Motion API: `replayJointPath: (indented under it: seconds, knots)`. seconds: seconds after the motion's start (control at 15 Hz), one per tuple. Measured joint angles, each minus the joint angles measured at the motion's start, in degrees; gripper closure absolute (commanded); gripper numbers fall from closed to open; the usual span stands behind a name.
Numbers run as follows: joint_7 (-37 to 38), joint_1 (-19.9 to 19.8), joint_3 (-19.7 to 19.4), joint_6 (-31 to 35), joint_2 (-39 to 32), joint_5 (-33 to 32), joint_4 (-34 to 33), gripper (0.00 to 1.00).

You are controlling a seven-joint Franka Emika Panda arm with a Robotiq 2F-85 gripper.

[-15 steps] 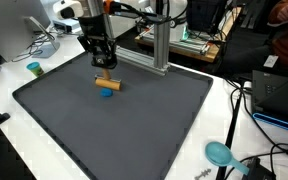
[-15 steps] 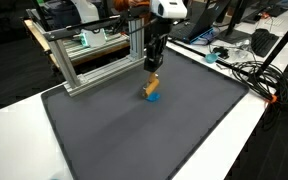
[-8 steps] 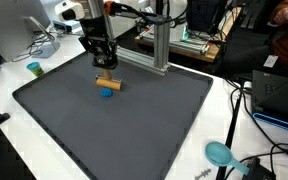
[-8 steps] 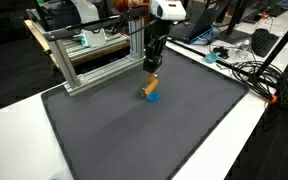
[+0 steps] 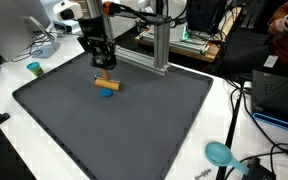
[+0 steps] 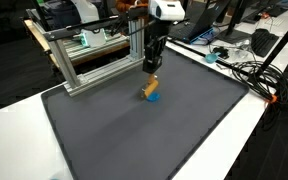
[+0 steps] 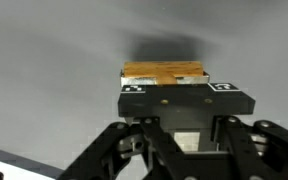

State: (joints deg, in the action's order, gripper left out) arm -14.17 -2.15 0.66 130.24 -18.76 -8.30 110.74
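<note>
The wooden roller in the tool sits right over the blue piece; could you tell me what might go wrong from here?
1. The wooden roller spans wider than the blue piece beneath it, so once released it could tip onto the mat.
2. The tool is shut on the roller; pushing lower might shove the blue piece aside.
3. The metal frame stands close behind the arm; a retreat could strike it.

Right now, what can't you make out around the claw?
- Blue piece: hidden in the wrist view under the wooden roller.
- Claw contact with the roller: too small in both exterior views.
</note>
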Motion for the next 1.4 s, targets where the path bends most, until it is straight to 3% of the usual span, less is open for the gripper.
replayJointPath:
  seconds: [1.4]
  knots:
    - [-3.80,-1.59,0.38,0.17,-4.89,6.11,-5.96,0.77]
